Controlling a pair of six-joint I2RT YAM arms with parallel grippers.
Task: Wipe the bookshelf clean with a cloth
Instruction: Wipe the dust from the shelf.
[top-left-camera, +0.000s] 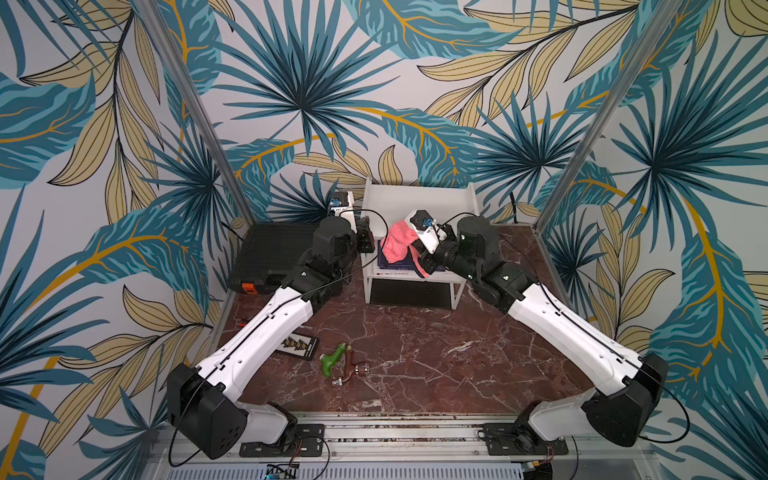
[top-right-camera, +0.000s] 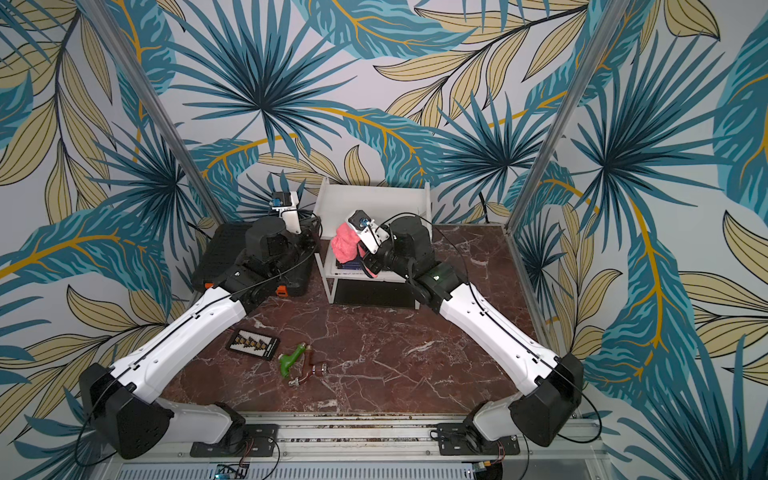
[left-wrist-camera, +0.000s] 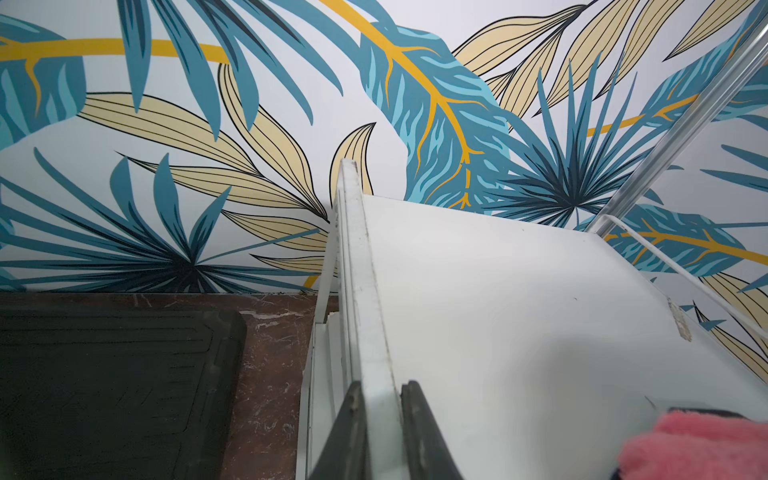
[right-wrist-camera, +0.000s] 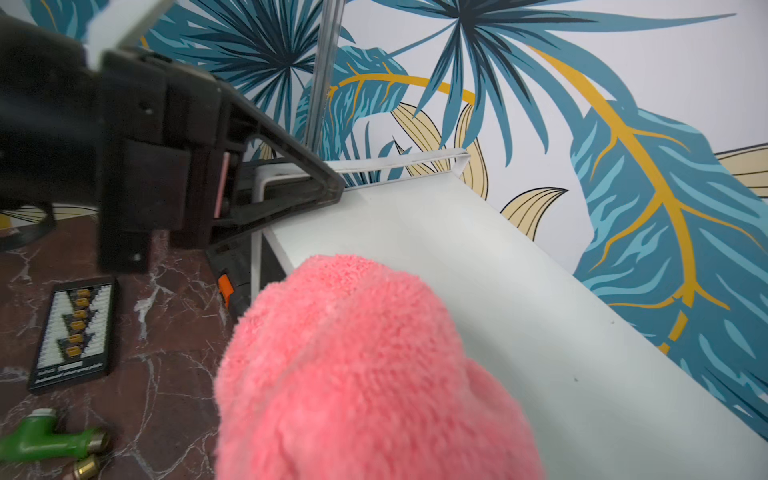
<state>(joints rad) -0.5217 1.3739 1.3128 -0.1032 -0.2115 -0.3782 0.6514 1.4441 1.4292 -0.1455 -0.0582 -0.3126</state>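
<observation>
Left hand (left-wrist-camera: 380, 392): narrow, clamping bookshelf (left-wrist-camera: 498, 311) side board;
Right hand (top-left-camera: 417, 254): closed on cloth (right-wrist-camera: 357, 374) at shelf top;
Writing: card (right-wrist-camera: 75, 332) print unreadable

cloth (top-left-camera: 398, 245) apparently atop bookshelf (top-left-camera: 415, 199), toolcase (top-left-camera: 270, 253) to its left

One bookshelf (top-left-camera: 415, 199), one cloth (top-left-camera: 397, 245), one toolcase (top-left-camera: 270, 253), one valve (top-left-camera: 332, 359), one connector card (top-left-camera: 299, 344).

left gripper (left-wrist-camera: 382, 388): jaws clamped on bookshelf (left-wrist-camera: 498, 311) side edge
cloth (left-wrist-camera: 698, 449): pink, over top board
toolcase (left-wrist-camera: 104, 395): black, on bench (left-wrist-camera: 270, 353), 9 o'clock of bookshelf
</observation>
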